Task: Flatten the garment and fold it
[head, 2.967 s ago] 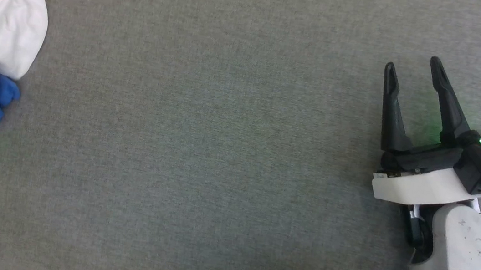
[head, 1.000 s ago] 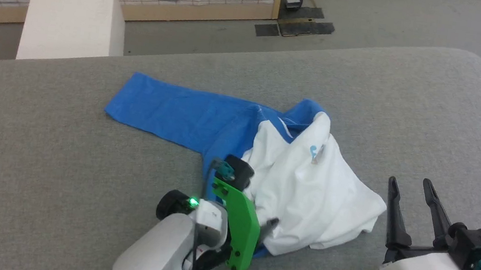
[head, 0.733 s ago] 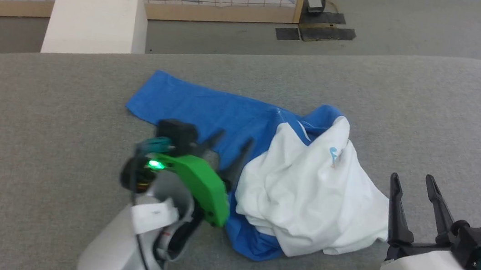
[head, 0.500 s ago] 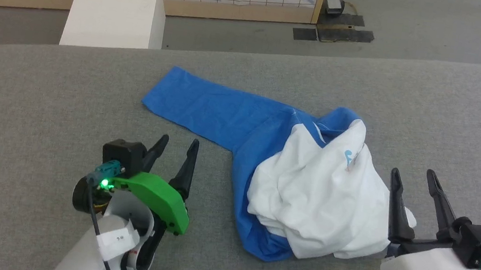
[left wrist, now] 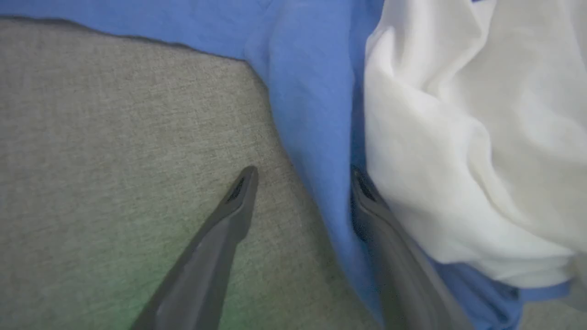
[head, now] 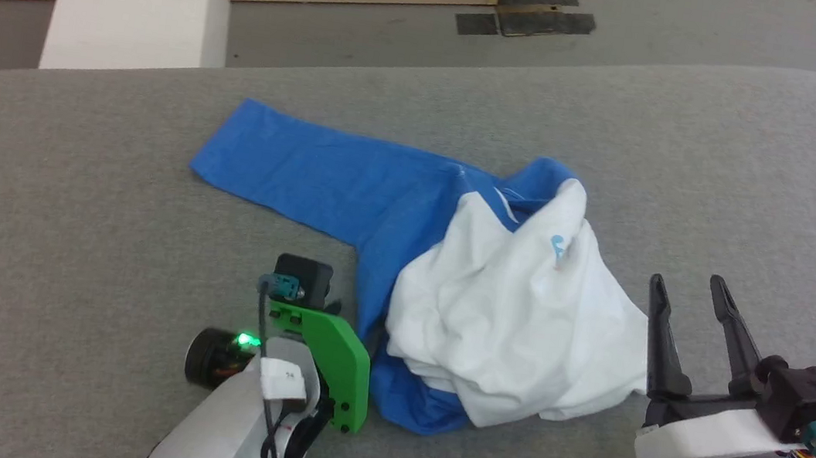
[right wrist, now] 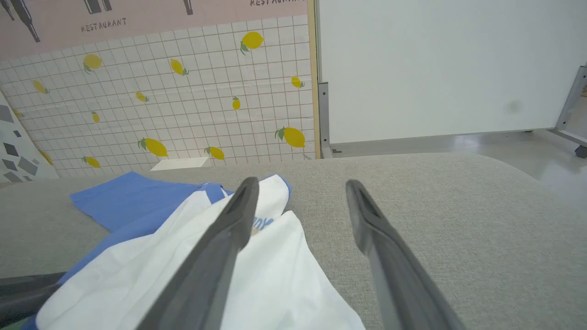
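The garment (head: pixel 491 309) lies bunched near the middle of the grey woven surface (head: pixel 51 216); one bright blue sleeve (head: pixel 306 170) is spread flat toward the far left, while the white body is heaped in soft crumpled folds, with the small blue logo (head: pixel 556 243) near its top; the left wrist view shows what the green bracket (head: pixel 333 360) hides in the head view: the left gripper (left wrist: pixel 302 181) has its dark tapered fingers (left wrist: pixel 220 229) spread, one over bare weave and the other where white cloth overlaps blue, with a blue fold between them, unpinched; the right gripper (head: pixel 688 283) stands parted and empty just beside the white hem; the right wrist view adds a lemon-printed tiled wall (right wrist: pixel 183 105) and a pink panel (right wrist: pixel 160 13) reading "RESTAURANT"; there a finger half hides the logo's lettering, which is unreadable; a plain white block (head: pixel 132 1) stands beyond the surface's far edge.
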Robot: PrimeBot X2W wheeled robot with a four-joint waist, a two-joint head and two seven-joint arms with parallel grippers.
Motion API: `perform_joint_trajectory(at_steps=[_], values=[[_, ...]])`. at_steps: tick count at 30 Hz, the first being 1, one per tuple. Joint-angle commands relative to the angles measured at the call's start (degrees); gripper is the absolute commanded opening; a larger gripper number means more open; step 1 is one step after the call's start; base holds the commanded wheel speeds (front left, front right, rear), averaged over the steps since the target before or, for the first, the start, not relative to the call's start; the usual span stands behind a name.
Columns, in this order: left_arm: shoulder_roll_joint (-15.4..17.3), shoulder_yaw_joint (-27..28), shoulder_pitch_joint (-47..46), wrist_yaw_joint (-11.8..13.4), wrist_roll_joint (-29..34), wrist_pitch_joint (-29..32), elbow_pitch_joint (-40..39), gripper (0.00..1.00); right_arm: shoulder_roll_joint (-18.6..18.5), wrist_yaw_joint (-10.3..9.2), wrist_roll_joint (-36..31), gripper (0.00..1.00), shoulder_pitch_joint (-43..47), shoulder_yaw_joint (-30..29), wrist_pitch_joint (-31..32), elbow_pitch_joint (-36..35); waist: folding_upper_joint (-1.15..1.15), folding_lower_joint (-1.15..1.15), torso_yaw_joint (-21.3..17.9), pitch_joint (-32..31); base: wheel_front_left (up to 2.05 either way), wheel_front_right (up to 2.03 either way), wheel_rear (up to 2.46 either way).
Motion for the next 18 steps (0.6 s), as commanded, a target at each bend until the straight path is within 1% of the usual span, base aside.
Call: perform_joint_trajectory(at_steps=[1, 3, 5, 6, 8, 9, 11, 16, 18], values=[[0.8, -0.5, -0.4, 1.4, 0.7, 2.5, 0.9, 1.00, 0.0, -0.09, 0.5, 1.00, -0.4, 0.1, -0.1, 0.2, 0.00, 0.00, -1.7, 0.2, 0.00, 0.00, 0.00], [1.7, -1.8, -0.3, 2.5, 1.6, 6.7, 1.3, 1.00, 0.0, -0.09, 0.4, 1.00, -0.2, 0.0, -0.1, 0.4, 0.00, 0.00, -2.2, 0.0, 0.00, 0.00, 0.00], [2.4, -3.0, 0.2, 2.7, 1.7, 10.5, 0.8, 1.00, 0.0, -0.09, 0.4, 1.00, 0.0, -0.2, -0.2, 0.4, 0.00, 0.00, -2.4, -0.2, 0.00, 0.00, 0.00], [2.7, -3.4, 0.5, 2.5, 1.6, 12.0, 0.1, 0.78, 0.0, -0.09, 0.4, 1.00, 0.1, -0.3, -0.2, 0.4, 0.00, 0.00, -2.4, -0.3, 0.00, 0.00, 0.00], [3.2, -3.8, 0.9, 2.1, 1.5, 12.7, -1.6, 0.00, 0.0, -0.09, 0.3, 1.00, 0.2, -0.5, -0.2, 0.5, 0.00, 0.00, -2.3, -0.4, 0.00, 0.00, 0.00], [3.3, -3.8, 1.1, 1.9, 1.4, 12.4, -2.4, 0.00, 0.0, -0.09, 0.3, 1.00, 0.3, -0.7, -0.3, 0.6, 0.00, 0.00, -2.0, -0.5, 0.00, 0.00, 0.00], [3.4, -2.9, 1.3, 2.5, 1.7, 9.3, -4.5, 0.00, 0.0, -0.09, 0.4, 1.00, 0.4, -0.9, -0.3, 0.5, 0.00, 0.00, -1.3, -0.7, 0.00, 0.00, 0.00], [3.8, 3.0, 2.3, 7.1, 2.4, -3.7, -9.1, 0.00, 0.0, -0.09, 0.3, 1.00, 0.6, -1.2, -0.3, 0.1, 0.00, 0.00, 1.3, -1.1, 0.00, 0.00, 0.00], [4.4, 5.6, 3.6, 8.3, 1.6, -7.1, -10.9, 0.00, 0.0, -0.09, 0.1, 1.00, 0.6, -1.4, -0.3, -0.1, 0.00, 0.00, 2.7, -1.3, 0.00, 0.00, 0.00]])
